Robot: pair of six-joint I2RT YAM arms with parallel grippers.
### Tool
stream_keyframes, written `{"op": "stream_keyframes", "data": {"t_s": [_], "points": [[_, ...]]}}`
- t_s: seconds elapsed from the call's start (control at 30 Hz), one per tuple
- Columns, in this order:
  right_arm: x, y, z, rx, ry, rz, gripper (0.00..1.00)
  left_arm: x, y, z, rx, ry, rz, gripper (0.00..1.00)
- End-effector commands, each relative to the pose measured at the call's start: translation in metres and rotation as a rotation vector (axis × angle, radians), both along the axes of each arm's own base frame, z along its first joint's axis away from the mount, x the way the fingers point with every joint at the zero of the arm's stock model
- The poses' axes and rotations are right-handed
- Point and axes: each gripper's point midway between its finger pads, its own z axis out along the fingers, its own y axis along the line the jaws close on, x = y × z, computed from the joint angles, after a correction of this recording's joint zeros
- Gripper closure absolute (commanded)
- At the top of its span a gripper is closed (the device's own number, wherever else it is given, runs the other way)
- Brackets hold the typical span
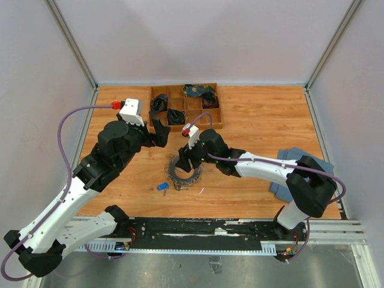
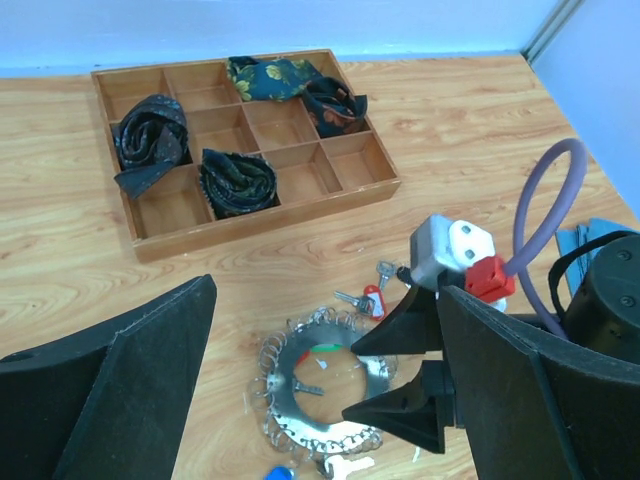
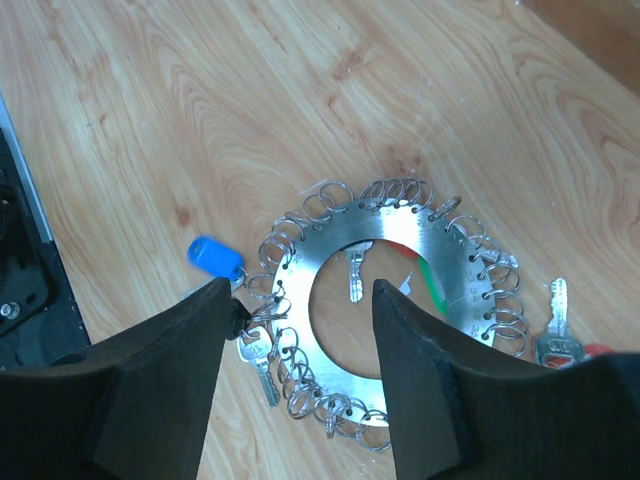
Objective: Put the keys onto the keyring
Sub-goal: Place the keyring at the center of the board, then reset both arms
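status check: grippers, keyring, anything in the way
Left gripper open, empty, hovering short of the ring. Right gripper open over flat silver keyring fringed with wire loops, nothing held. Red-headed key loose beside ring. No obstruction seen.

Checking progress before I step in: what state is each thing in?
keyring, lying flat, ungripped.
red key, loose beside keyring.
blue key, at keyring's rim.
left fingers, open.
right fingers, open over keyring.
ties, rolled in tray.
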Motion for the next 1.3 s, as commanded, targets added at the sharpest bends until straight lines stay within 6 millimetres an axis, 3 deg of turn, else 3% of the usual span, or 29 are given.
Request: {"op": "stream_keyframes", "data": {"t_s": [0.0,0.07,0.1,0.13,0.27,0.43,0.53,0.73,1.0,1.27], "points": [[0.007,0.003,0.043,0.068,-0.071,-0.052,0.34,-0.001,0.009,-0.001,-0.016,0.010,0.044,0.01],[0.007,-0.012,0.044,0.032,-0.061,-0.080,0.25,0.000,0.009,-0.006,-0.008,0.026,0.049,0.00],[0.007,-0.021,0.045,0.017,-0.056,-0.100,0.17,0.002,0.010,-0.011,0.001,0.037,0.054,0.00],[0.008,-0.031,0.044,0.002,-0.034,-0.131,0.02,0.005,0.013,-0.015,0.005,0.052,0.063,0.00],[0.016,-0.077,0.050,0.065,0.091,-0.197,0.02,0.020,0.027,-0.034,-0.037,0.127,0.074,0.00],[0.025,-0.145,0.063,0.108,0.133,-0.324,0.02,0.029,0.056,-0.039,-0.043,0.148,0.169,0.00],[0.030,-0.194,0.067,0.040,0.109,-0.482,0.02,0.022,0.069,-0.039,-0.020,0.142,0.215,0.00],[0.004,-0.268,0.094,-0.065,-0.054,-0.686,0.02,-0.001,0.082,-0.038,-0.057,0.115,0.250,0.00],[-0.038,-0.313,0.120,-0.074,-0.216,-0.794,0.02,-0.020,0.089,-0.059,-0.121,0.154,0.285,0.00],[-0.049,-0.329,0.113,-0.079,-0.233,-0.860,0.02,-0.029,0.095,-0.082,-0.150,0.150,0.310,0.00]]}}
